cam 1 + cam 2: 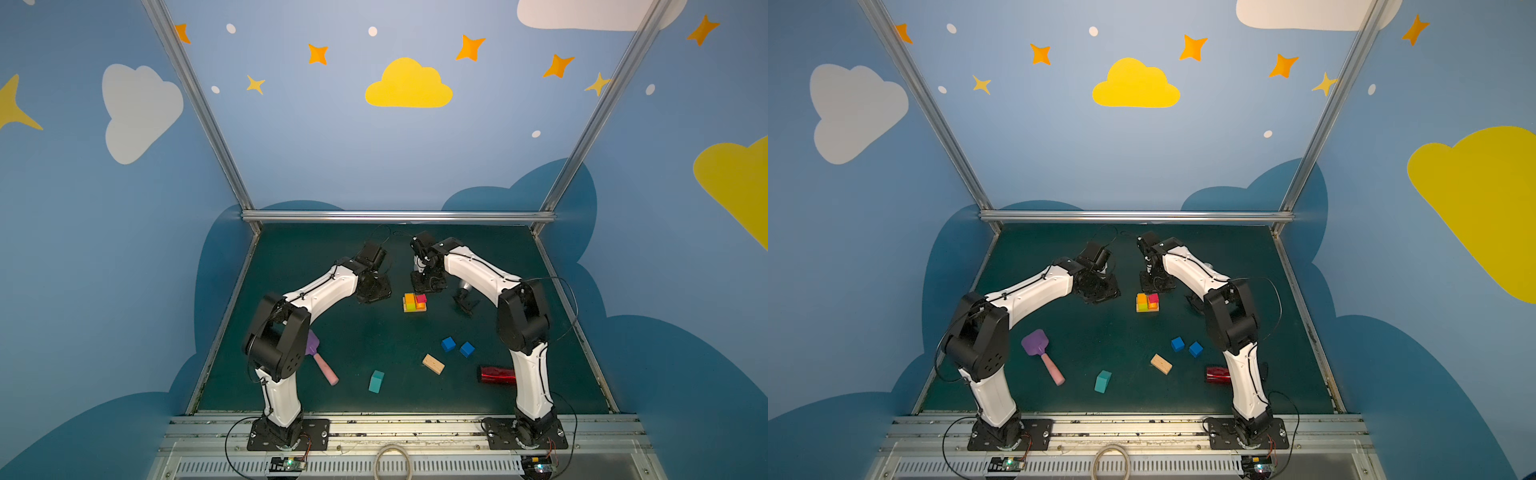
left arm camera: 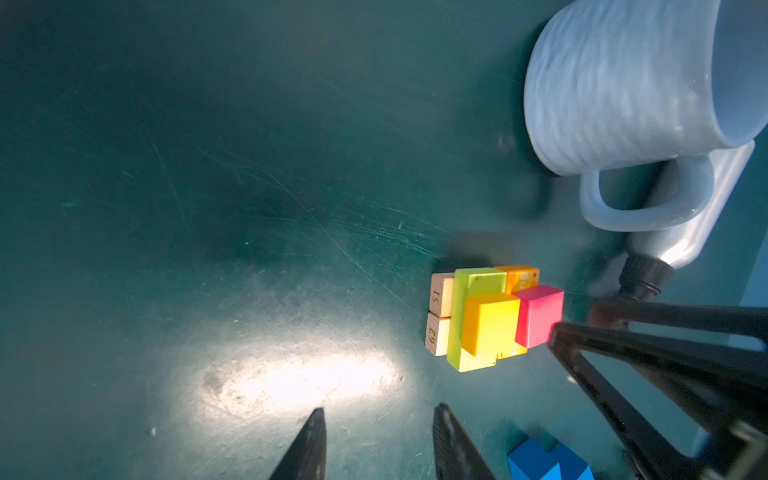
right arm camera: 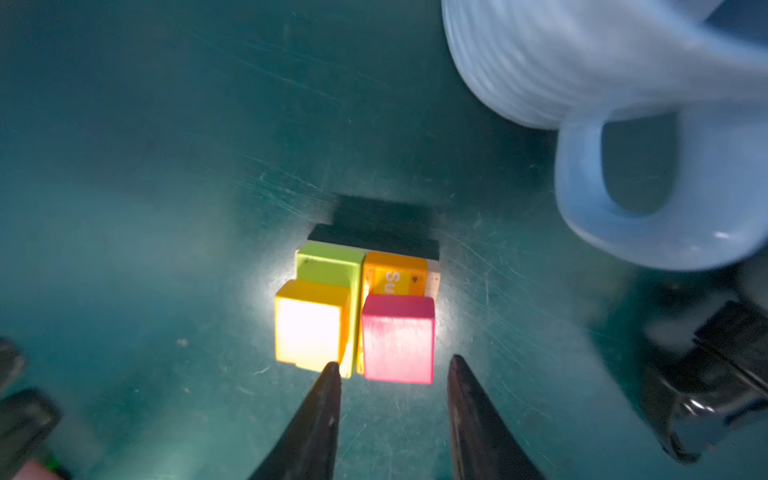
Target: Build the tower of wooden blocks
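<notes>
The tower [image 1: 414, 302] [image 1: 1147, 302] stands mid-table: tan bars lowest, yellow-green and orange bars on them, a yellow cube [image 3: 309, 322] and a pink cube [image 3: 398, 338] highest. My right gripper [image 3: 393, 361] hovers right at the pink cube, jaws apart, neither finger touching it. Left of the tower, my left gripper [image 2: 380, 409] is open and holds nothing. Nearer the front, two blue cubes [image 1: 448, 344] [image 1: 467, 349], a tan bar [image 1: 433, 364] and a teal piece [image 1: 376, 381] lie loose.
A white mug [image 2: 623, 83] [image 3: 582, 54] stands upright just behind the tower, beside a silver-and-black tool [image 2: 685, 237]. A purple spatula [image 1: 1036, 344] with a pink handle lies front left. By the right arm's base lies a red cylinder [image 1: 496, 374].
</notes>
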Robot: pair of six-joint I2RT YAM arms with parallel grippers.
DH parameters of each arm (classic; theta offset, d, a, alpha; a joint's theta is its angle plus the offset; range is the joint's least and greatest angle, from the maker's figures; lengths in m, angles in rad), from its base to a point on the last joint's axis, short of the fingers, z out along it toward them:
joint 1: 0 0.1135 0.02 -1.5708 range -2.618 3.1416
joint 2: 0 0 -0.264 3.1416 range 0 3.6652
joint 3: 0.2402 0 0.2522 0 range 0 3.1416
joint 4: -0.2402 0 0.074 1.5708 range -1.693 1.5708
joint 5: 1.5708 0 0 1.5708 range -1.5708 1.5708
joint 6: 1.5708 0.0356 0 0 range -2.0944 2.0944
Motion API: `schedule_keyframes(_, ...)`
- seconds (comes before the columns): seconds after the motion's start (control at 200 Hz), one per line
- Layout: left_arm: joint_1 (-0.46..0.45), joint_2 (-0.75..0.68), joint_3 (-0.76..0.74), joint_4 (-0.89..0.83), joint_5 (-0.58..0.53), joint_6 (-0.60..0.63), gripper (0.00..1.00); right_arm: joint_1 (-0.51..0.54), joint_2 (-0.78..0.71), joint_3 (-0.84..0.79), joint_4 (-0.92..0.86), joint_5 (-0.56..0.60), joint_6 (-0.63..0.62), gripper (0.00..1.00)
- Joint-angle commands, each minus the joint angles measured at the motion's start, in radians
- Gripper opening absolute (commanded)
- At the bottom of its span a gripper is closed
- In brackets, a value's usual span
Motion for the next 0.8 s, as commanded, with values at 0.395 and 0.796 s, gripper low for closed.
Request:
schedule_keyframes(0.395, 0.005, -0.009, 0.018, 0.052, 0.104, -0.003, 0.43, -0.011, -0.236, -0.186, 0.116, -0.026, 0.006, 0.46)
schedule_keyframes(0.796, 0.004, 0.098, 0.075, 0.078, 0.174, -0.008, 0.36, -0.075, -0.286, -0.383, 0.331, -0.184, 0.027, 0.44)
